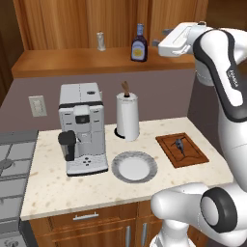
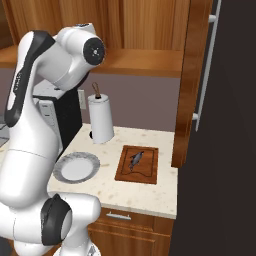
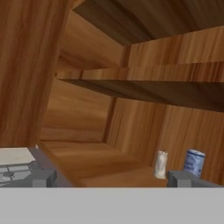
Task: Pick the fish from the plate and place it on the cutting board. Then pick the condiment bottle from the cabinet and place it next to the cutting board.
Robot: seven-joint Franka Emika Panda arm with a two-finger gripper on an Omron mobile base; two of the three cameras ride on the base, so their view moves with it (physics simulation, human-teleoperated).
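Already the fish [image 1: 179,144] lies on the cutting board [image 1: 189,157], roughly in the middle of it, with the board resting on the tabletop [image 1: 58,188] at the right end. Just left of the board sits the plate [image 1: 134,167], bare in its white centre, and behind the plate stands a roll of paper towel [image 1: 128,116] on its holder. A coffee machine [image 1: 82,128] stands to the left of the plate, near it but apart.

Up on the cabinet shelf [image 1: 67,60] the condiment bottle [image 1: 139,44] stands upright, blue cap on top, label facing out. A small clear shaker [image 1: 101,41] stands further left on the same shelf, well apart from the bottle.

The arm is raised to shelf height, its hand [image 1: 176,41] just to the right of the bottle and not touching it. In the hand view the fingers [image 3: 38,177] stand spread wide apart and released, grasping nothing; between them the wooden shelf runs back, with the shaker [image 3: 161,164] and the bottle's blue cap [image 3: 194,162] low at the right, the cap just above the right fingertip.
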